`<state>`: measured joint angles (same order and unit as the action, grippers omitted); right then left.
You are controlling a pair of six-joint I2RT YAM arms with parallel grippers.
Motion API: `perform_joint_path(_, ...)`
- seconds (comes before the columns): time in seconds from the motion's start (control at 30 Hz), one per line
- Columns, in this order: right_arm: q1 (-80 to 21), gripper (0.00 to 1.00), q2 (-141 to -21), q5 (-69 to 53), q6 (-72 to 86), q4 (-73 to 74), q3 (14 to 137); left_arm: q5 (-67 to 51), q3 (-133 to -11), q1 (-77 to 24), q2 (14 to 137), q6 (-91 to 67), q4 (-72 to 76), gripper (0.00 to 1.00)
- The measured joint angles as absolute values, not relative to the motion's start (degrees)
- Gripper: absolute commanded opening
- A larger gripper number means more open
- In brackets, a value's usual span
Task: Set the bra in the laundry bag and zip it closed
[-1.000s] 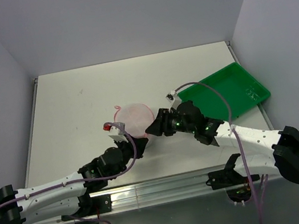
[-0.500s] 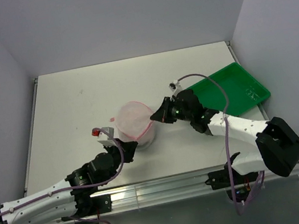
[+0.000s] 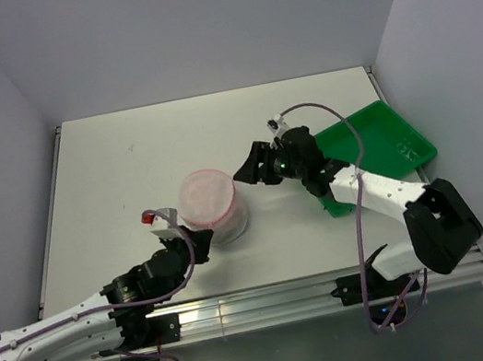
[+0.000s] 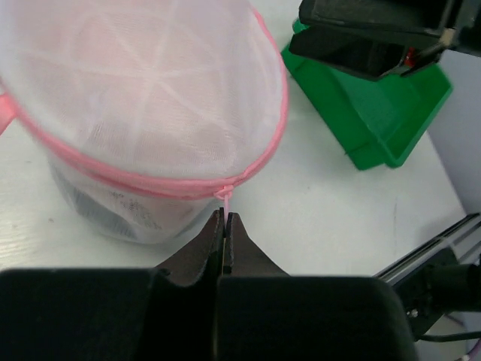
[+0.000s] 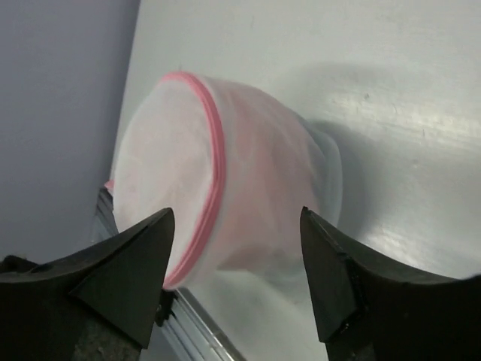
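The laundry bag [image 3: 211, 206] stands near the table's middle, white mesh with a pink zipper rim, its domed lid down over the top. It fills the left wrist view [image 4: 143, 113] and shows in the right wrist view [image 5: 225, 188]. Pale pink fabric, the bra [image 5: 263, 195], shows dimly through the mesh inside. My left gripper [image 3: 197, 238] is shut on the thin pink zipper pull [image 4: 225, 201] at the bag's near rim [image 4: 225, 216]. My right gripper [image 3: 249, 172] is open and empty [image 5: 237, 226], a short way right of the bag, not touching it.
A green plastic tray [image 3: 376, 149] lies at the right edge of the table, also in the left wrist view [image 4: 376, 113]. My right arm stretches over its near left corner. Grey walls close in the table at the back and both sides.
My right gripper has let go of the bag and drawn away toward the table's far side, jaws open. The lid has come down over the bag. My left gripper has shifted slightly left, still on the pull.
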<state>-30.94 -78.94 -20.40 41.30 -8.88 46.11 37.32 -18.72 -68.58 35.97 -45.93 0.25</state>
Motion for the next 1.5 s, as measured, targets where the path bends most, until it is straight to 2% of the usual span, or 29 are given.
perform_joint_path(0.27,-40.91,0.75,-64.36,-15.07,46.89,-11.18,30.94,31.2,-21.41,-68.66,51.09,-42.52,13.39,0.0)
perform_joint_path(0.37,-43.31,0.71,-64.34,-15.03,48.84,-12.75,30.35,29.43,-22.31,-68.69,53.3,-42.22,17.04,0.0)
perform_joint_path(0.47,-43.9,0.63,-65.21,-15.03,49.89,-15.16,30.63,28.18,-22.33,-68.71,53.58,-42.19,18.11,0.0)
perform_joint_path(0.53,-43.92,0.41,-67.37,-15.05,49.98,-15.99,31.81,27.81,-22.33,-68.71,53.47,-42.19,18.28,0.0)
perform_joint_path(0.6,-43.97,0.24,-69.54,-15.07,50.35,-17.02,32.73,27.75,-22.33,-68.71,53.01,-42.22,18.17,0.0)
perform_joint_path(0.7,-44.07,0.09,-70.89,-14.98,51.29,-18.09,33.19,27.86,-22.33,-68.71,51.79,-41.98,17.19,0.0)
perform_joint_path(0.77,-44.16,0.03,-71.57,-15.05,51.48,-18.46,34.26,28.12,-22.33,-68.71,50.96,-41.34,16.19,0.0)
perform_joint_path(0.87,-44.1,0.0,-72.05,-14.31,51.57,-18.48,35.38,28.38,-22.33,-68.69,49.82,-41.15,15.46,0.0)
perform_joint_path(1.13,-41.21,0.0,-74.98,-14.11,51.16,-18.39,37.87,28.99,-21.43,-68.66,45.17,-41.82,11.66,0.0)
perform_joint_path(1.37,-34.46,0.0,-77.32,-16.91,48.9,-17.1,40.25,34.35,-18.76,-68.66,33.54,-46.7,-1.34,0.0)
perform_joint_path(1.5,-33.32,0.0,-80.47,-23.31,47.07,-15.73,43.31,37.95,-18.61,-68.69,25.76,-50.68,-8.56,0.0)
